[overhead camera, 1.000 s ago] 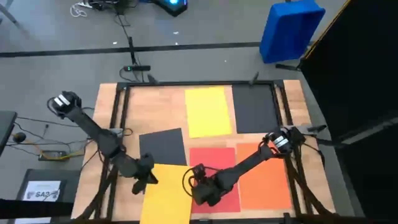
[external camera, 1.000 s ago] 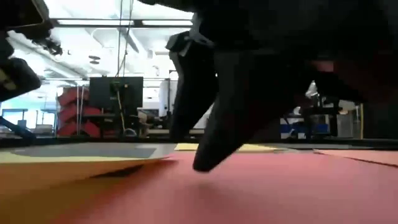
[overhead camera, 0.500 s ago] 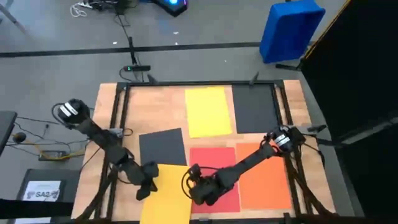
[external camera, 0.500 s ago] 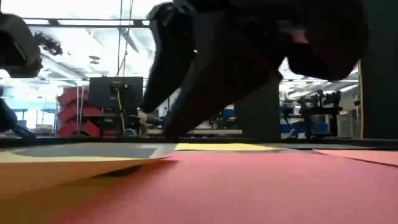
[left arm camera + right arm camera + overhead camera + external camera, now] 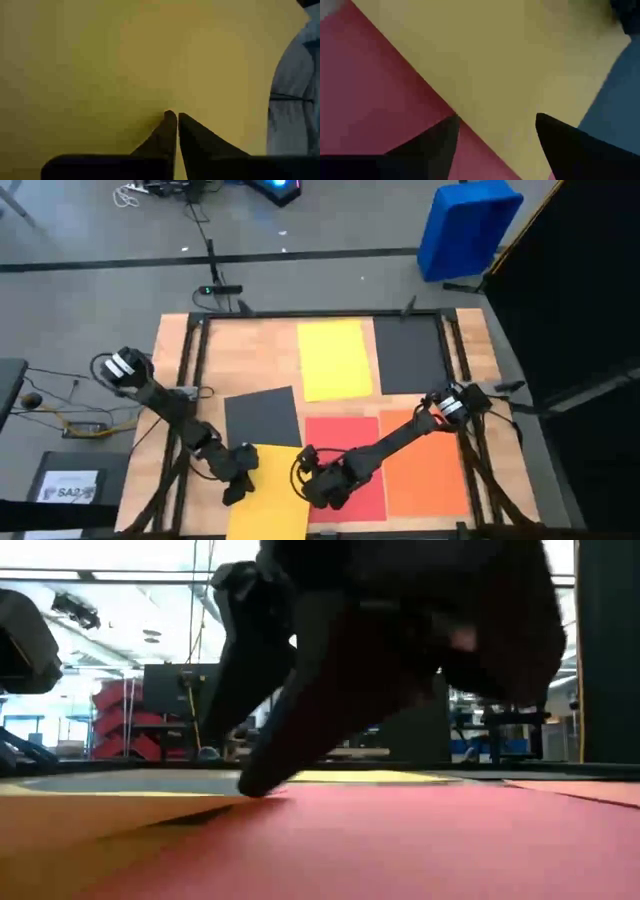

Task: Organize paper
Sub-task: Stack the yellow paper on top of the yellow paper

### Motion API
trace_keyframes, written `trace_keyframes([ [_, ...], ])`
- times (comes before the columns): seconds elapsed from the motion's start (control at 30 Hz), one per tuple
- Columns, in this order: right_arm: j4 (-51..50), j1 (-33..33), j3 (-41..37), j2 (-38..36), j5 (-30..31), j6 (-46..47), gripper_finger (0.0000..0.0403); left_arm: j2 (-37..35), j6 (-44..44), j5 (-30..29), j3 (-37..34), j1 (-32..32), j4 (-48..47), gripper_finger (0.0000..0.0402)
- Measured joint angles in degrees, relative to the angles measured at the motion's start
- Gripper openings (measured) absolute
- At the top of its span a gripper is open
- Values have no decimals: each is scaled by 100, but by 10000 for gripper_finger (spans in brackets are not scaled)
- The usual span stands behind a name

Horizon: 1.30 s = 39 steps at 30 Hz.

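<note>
Right gripper (image 5: 312, 485) is down low at the near edge of the table, fingers spread wide, nothing held. In the right wrist view its two dark fingers (image 5: 432, 145) straddle the seam where the near yellow sheet (image 5: 510, 65) overlaps the red sheet (image 5: 375, 85); one tip is over red, the other over yellow, and contact can't be confirmed. In the low view the gripper comes down to the red sheet's surface just beside the yellow edge. Left gripper (image 5: 233, 490) is closed tight with nothing between the tips, parked at the left edge of the same near yellow sheet (image 5: 270, 495); the left wrist view shows its pinched fingertips (image 5: 172, 131) over plain yellow paper. Paper layout from the high view: all flat solid-colour rectangles. Far yellow sheet (image 5: 334, 358) and far dark grey sheet (image 5: 409, 353) lie side by side, long axes running away from the robot. Red sheet (image 5: 352, 438) and orange sheet (image 5: 425, 475) lie side by side in front of those, same orientation. A second dark grey sheet (image 5: 262, 416) lies left of red, slightly rotated. The near yellow sheet is skewed, its long axis slightly off the others, overlapping the red sheet's left edge and running off the near table (image 5: 245, 355) edge.
</note>
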Motion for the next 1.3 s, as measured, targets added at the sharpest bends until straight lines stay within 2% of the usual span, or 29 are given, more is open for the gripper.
trace_keyframes([
  [0.53, 167, 24, -21, 86, 44, -198, 241, 3, -15, 23, 1, 4, -21, 0],
  [0.9, 771, -27, -310, 85, 50, -306, 230, 4, -17, 25, -5, 4, 1, 0],
  [1.3, 1508, -89, -590, 86, 432, -581, 217, 7, -36, 0, -6, 4, -1, 0],
])
